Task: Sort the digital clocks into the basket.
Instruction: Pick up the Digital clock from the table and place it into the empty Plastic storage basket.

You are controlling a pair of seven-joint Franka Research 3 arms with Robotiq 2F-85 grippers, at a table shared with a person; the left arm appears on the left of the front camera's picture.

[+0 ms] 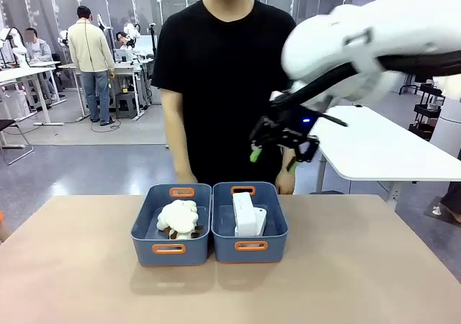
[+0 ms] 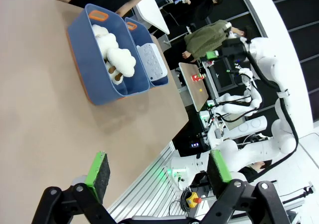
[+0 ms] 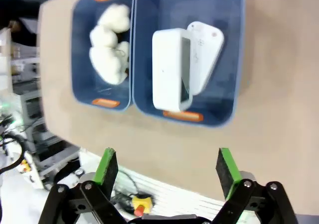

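Front view has two blue-grey rectangular plastic bins with orange handle slots sitting side by side, touching, at the middle of the tan table (image 1: 374,266); the right-hand basket (image 1: 272,248) holds both white rounded plastic digital clocks (image 1: 248,213), one leaning on the other, while the left-hand bin (image 1: 144,234) holds fluffy white plush toys with brown feet (image 1: 178,218). At about one o'clock from the bins, the right gripper (image 1: 272,160) hangs well above the table in front of a person in a black T-shirt (image 1: 223,72), its green-padded fingers spread and empty. Left wrist view looks along the left gripper (image 2: 158,171), fingers wide apart with nothing between them, high over bare table; the two bins lie at eleven o'clock, well apart from it. Right wrist view looks straight down past the right gripper's parted fingers (image 3: 107,165) onto the bins at twelve o'clock: the clocks lie overlapping inside the basket, the plush toys in the neighbouring bin at eleven o'clock.
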